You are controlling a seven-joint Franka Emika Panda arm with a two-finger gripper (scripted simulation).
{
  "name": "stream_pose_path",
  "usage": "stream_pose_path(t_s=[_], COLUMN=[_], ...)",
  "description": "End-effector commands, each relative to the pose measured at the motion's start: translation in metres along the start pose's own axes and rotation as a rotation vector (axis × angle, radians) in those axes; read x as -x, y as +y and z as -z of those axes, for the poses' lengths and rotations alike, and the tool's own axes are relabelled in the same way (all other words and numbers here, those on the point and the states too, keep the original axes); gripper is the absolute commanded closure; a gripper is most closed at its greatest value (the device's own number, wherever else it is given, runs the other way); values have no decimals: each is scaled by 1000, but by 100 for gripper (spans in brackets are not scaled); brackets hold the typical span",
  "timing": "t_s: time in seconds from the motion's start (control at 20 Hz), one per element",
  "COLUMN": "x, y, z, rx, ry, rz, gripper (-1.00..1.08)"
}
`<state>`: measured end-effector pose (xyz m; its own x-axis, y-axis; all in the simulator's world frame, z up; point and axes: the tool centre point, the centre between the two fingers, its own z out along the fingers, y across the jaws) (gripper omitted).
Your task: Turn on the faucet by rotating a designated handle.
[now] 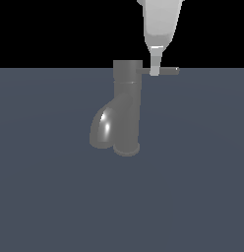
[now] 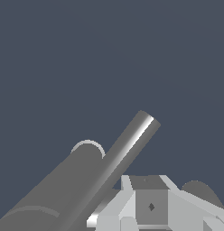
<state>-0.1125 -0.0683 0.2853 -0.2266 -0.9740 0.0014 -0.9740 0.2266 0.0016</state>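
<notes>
- On a flat slate-blue surface [image 1: 193,197] under a black backdrop, the dark grey glossy metal faucet [image 1: 126,110] stands upright
- Its thin straight dark grey rod handle [image 1: 168,71] juts toward the exterior view's right
- The pale grey gripper [image 1: 154,69] meets the handle from above; finger spacing cannot be told

Pale grey tapering arm housing [image 1: 161,22] at the exterior view's upper right, smooth matte shell, narrow whitish flat-sided gripper [image 1: 154,66] beneath, faceted light grey finger block [image 2: 152,205] low in the wrist view, small dark diamond-shaped mark on its face

Flat blue-grey floor [image 1: 55,206]; black backdrop [image 1: 55,29]
</notes>
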Motion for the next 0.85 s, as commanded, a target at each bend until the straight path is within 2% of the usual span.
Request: stream_pose_path(t_s=[0.0,0.8], x=[-14,-54], y=[-9,-47], z=[0,0], rx=[-3,-2], ry=[0,-1], rz=[-14,-26], gripper=[108,108])
